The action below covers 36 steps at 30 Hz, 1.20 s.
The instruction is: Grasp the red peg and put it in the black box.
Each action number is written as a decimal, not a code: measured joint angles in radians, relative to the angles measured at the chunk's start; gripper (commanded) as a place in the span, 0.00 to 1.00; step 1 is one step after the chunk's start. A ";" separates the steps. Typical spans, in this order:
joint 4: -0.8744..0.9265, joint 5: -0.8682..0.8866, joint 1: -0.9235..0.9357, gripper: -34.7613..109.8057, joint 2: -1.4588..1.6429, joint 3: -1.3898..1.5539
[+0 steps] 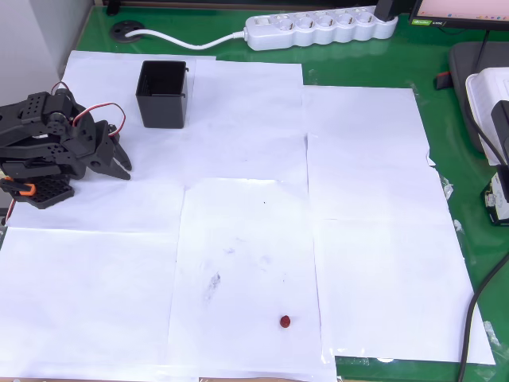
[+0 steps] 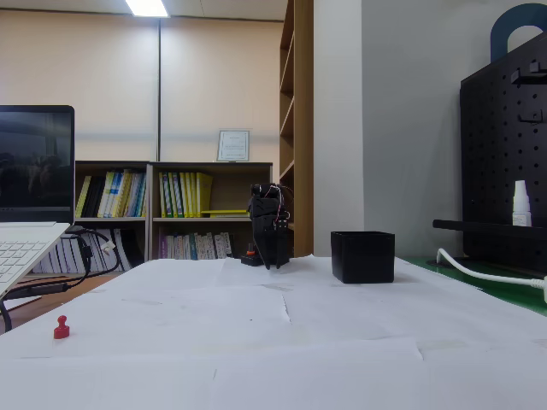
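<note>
The small square open-topped black plastic box [image 1: 163, 94] serves as the reference landmark; it stands upright on white paper sheets [image 1: 238, 239] that cover the green table [image 1: 445, 103]. In the overhead view, the black two-finger gripper [image 1: 121, 165] of the folded black robot arm [image 1: 48, 143] sits below and to the left of the box, near it but not touching. Its two pointed fingertips lie close together with only a narrow gap between them, and nothing is held between them. The tiny dark-red roundish plastic peg [image 1: 285, 321] rests on the paper well apart from the box, far below it and to its right in the overhead view. In the fixed view, the peg [image 2: 61, 328] stands upright in the near left foreground, the box [image 2: 363, 256] sits farther back on the right, and the arm [image 2: 270, 226] stands just left of the box. A white power strip [image 1: 318, 28] lies on the table above and to the right of the box in the overhead view.
</note>
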 measured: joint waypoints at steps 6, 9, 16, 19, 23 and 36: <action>0.000 -0.026 -0.008 0.24 0.000 -0.002; -0.018 -0.094 -0.037 0.26 0.000 -0.003; -0.400 -0.160 0.058 0.24 0.127 0.005; -0.667 -0.156 0.110 0.24 0.199 0.005; -1.111 -0.156 0.187 0.24 0.328 -0.014; -1.657 -0.060 0.402 0.24 0.799 0.080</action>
